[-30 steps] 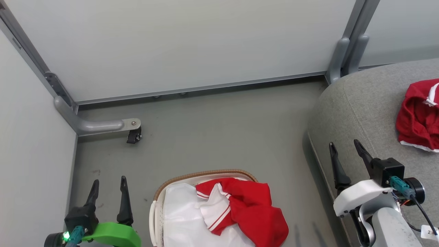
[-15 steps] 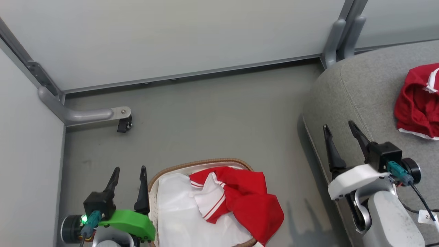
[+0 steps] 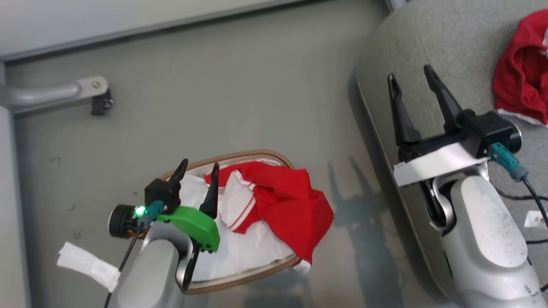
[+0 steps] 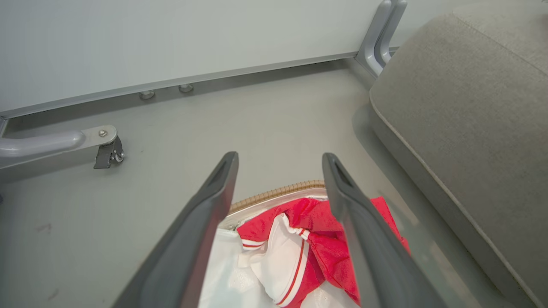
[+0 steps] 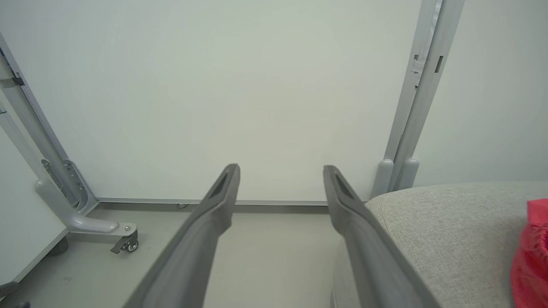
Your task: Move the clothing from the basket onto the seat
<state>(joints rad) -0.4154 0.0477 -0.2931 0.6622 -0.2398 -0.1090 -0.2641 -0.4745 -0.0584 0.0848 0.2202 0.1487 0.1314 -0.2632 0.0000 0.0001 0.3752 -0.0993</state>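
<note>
over the basket (image 3: 252,152), left jaws hang spread, likely to take the clothing (image 3: 287,205); right jaws hover spread by the seat (image 3: 449,47).

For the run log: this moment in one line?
left jaws: open, near white brown-rimmed plastic basket; right jaws: open; red white-striped garment: in basket; other red garment: on grey fabric sofa

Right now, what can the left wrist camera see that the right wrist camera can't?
Left wrist view, not the right: the basket holding red clothing and a white liner, seen past the open left hand. Right wrist view, not the left: another red garment lying on the sofa, beyond the open right hand. Both: the grey sofa, the floor, the wall and a caster foot.
</note>
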